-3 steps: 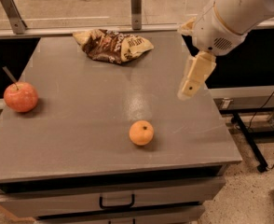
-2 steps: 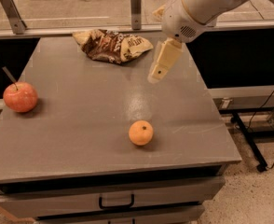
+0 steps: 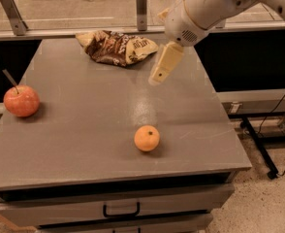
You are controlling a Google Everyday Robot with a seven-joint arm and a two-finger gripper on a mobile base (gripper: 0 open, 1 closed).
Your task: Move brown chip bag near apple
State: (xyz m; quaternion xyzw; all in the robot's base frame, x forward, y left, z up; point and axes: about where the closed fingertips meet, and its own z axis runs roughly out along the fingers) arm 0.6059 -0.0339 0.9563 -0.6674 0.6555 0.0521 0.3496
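The brown chip bag (image 3: 117, 47) lies crumpled at the far middle of the grey table (image 3: 84, 130). The apple (image 3: 21, 101), red-pink with a dark stem, sits at the table's left edge, far from the bag. My gripper (image 3: 158, 75) hangs from the white arm (image 3: 205, 8) that comes in from the upper right. It is above the table, just right of the bag and a little nearer the camera, and it does not touch the bag. It holds nothing that I can see.
A small orange citrus fruit (image 3: 147, 138) sits near the table's front middle. A glass railing with metal posts (image 3: 141, 1) runs behind the table. Drawers with a black handle (image 3: 121, 211) are under the front edge. Cables lie on the floor at the right.
My arm has swung left and toward the back of the table, bringing the gripper from over the right edge to just beside the chip bag. The objects have not moved.
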